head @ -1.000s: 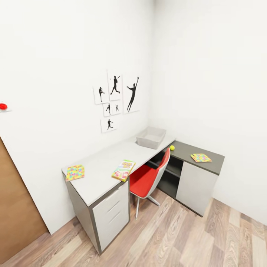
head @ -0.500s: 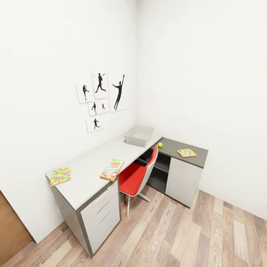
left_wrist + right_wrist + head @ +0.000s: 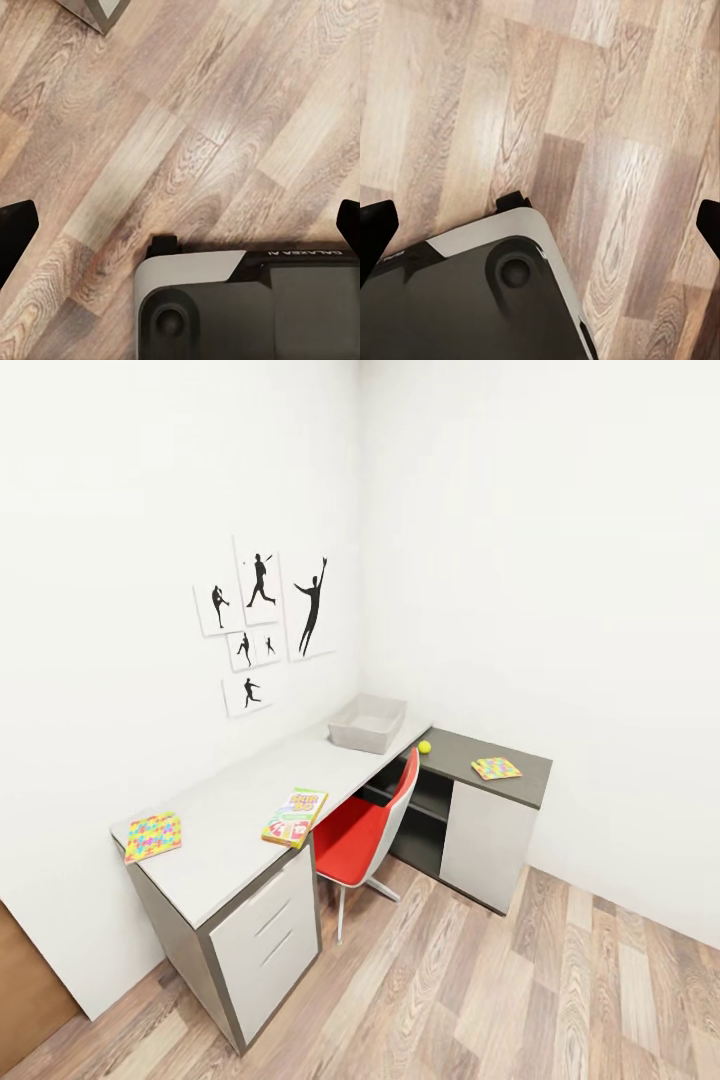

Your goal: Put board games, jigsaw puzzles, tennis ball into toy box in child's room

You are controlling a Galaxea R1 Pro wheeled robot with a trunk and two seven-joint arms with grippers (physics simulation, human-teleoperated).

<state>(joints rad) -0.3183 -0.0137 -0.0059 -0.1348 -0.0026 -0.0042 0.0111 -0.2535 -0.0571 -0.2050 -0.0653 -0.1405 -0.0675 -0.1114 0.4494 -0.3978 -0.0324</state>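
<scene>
**White-walled corner, desk ahead: close in before you reach**

White walls meet in a corner hung with black silhouette pictures, and the toys sit well apart from you across the wood-plank floor. Start from the toy box: it stands open-topped at the far end of the pale table, close to the wall. A board game lies near the table's front edge above the drawers, and one jigsaw puzzle lies at the near left corner. The tennis ball rests where the table meets the lower dark-topped side unit, and a second jigsaw puzzle lies on that unit.

You are on the approach, I judge, with nothing yet in the box. Drive up to the drawer end, where the board game and the near puzzle fall within reach together. Keep clear of the red chair tucked into the knee space, and raise the arms before you arrive.

Both wrist views look straight down at planks and the robot's own dark base, which the head view omits. The left gripper and right gripper show dark fingertips at opposite picture edges, spread wide and empty.
</scene>
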